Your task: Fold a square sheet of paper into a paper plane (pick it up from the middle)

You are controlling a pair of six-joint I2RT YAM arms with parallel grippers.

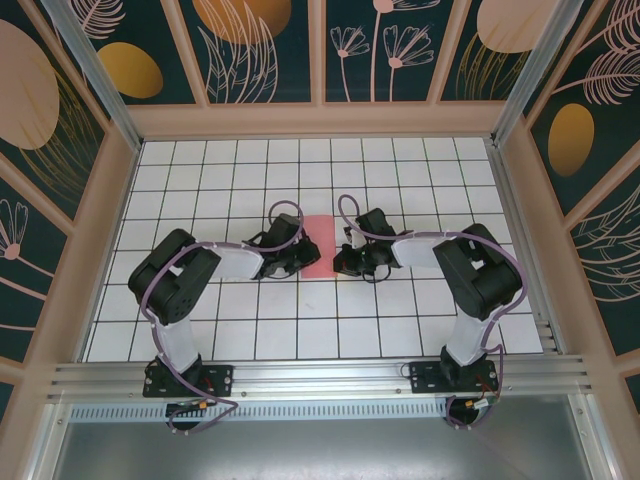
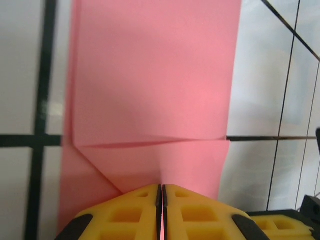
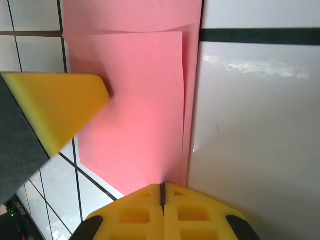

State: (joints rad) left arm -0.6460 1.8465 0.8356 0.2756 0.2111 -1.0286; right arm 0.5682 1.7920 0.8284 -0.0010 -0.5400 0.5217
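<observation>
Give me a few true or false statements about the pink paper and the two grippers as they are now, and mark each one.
1. The pink paper lies on the gridded table between the two grippers. True.
2. The right gripper has its jaws wide open. False: they are shut together.
3. The left gripper has its jaws closed. True.
4. The paper is a single flat unfolded layer. False: a flap is folded over it, with a crease running across.
</observation>
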